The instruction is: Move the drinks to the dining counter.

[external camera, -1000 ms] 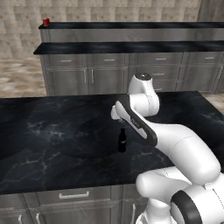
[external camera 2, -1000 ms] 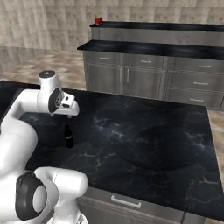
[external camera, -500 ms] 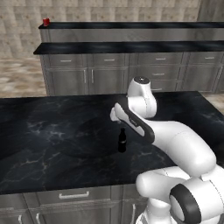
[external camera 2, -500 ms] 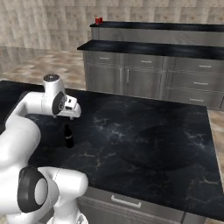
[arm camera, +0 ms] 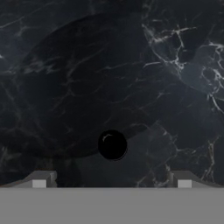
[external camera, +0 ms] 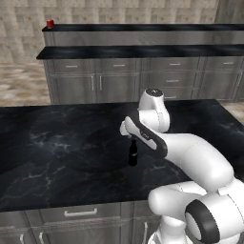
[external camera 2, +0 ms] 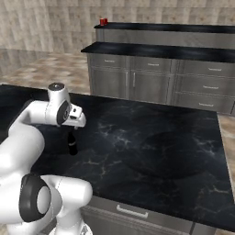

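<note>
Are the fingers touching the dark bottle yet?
Apart. In the hand view the fingers stand wide on either side of the bottle, with bare counter between.

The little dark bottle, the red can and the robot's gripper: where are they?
dark bottle [external camera: 133, 155], left base view, its body.
red can [external camera 2: 103, 21], right base view, its side.
gripper [arm camera: 112, 181], hand view, between the fingertips.

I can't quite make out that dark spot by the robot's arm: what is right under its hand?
A small dark bottle stands upright on the black-topped counter, directly under the gripper, whose jaws are open and apart from it. In the hand view its round top hides the rest of it.
</note>
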Available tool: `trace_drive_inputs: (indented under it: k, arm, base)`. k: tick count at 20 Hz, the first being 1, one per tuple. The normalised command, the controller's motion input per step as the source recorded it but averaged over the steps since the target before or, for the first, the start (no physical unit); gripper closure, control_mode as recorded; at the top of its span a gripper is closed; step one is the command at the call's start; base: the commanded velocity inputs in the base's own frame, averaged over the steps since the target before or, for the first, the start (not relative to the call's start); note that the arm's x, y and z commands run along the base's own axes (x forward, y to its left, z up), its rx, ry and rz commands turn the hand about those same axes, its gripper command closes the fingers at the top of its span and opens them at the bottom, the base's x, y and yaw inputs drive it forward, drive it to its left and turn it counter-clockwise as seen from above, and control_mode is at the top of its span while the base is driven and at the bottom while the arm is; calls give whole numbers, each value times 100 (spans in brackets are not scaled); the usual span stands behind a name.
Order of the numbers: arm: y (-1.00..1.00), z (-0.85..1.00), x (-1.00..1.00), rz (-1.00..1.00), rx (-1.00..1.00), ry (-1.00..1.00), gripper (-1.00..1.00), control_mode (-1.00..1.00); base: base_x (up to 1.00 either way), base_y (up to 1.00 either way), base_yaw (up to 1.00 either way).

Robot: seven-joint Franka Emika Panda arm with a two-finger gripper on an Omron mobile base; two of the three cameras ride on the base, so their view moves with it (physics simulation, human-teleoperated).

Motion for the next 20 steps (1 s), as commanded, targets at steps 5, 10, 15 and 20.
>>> trace_drive_inputs:
  k: [5,10,15,20]
  arm:
    - [0,-15,5,0,0,0,-100,-100]
    - [1,-13,19,0,0,0,-100,-100]
    - [2,-12,18,0,0,0,-100,-100]
    - [5,-12,1,0,0,0,-100,-100]
  base:
    - [0,0,0]
    - [0,0,0]
    - [0,0,0]
    - [0,0,0]
